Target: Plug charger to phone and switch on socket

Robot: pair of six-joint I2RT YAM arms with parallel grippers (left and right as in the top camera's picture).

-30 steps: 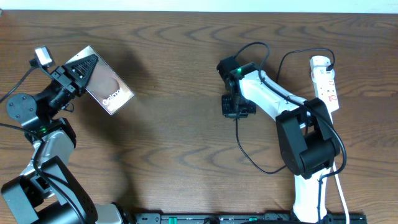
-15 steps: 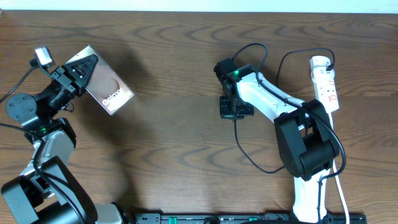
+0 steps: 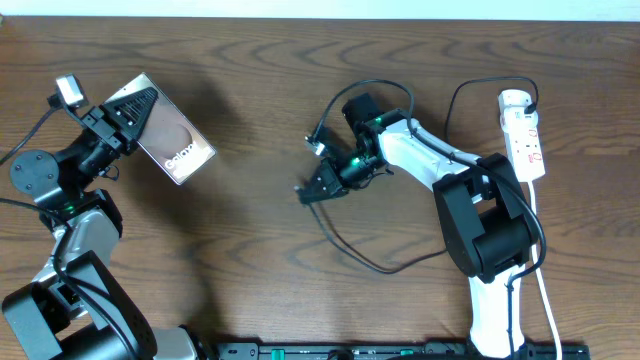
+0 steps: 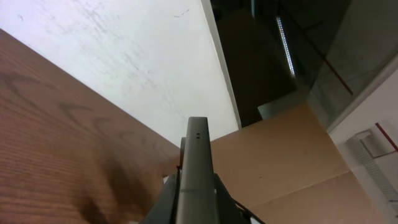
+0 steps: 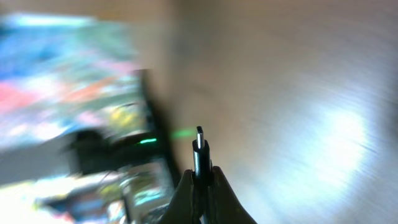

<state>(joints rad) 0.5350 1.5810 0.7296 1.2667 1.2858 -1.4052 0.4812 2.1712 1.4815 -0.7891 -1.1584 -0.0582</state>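
Note:
My left gripper [image 3: 133,117] is shut on the phone [image 3: 172,136], a silver slab with white "Galaxy" lettering, held tilted above the table at the far left. In the left wrist view the phone's edge [image 4: 196,162] stands straight up between the fingers. My right gripper [image 3: 308,192] is shut on the charger's plug tip [image 5: 199,149], which sticks out past the fingers; it hangs over the table's middle. The black charger cable [image 3: 360,262] trails back in a loop to the white socket strip [image 3: 524,135] at the far right. The right wrist view is motion-blurred.
The white cord [image 3: 546,300] runs from the socket down the right side past the right arm's base [image 3: 495,300]. A black rail [image 3: 400,350] lies along the table's front edge. Brown cardboard [image 4: 292,162] and a white wall show beyond the table in the left wrist view.
My right gripper has swung left and tilted, carrying the plug tip toward the table's middle and pulling the cable loop with it. The left arm and phone have not moved.

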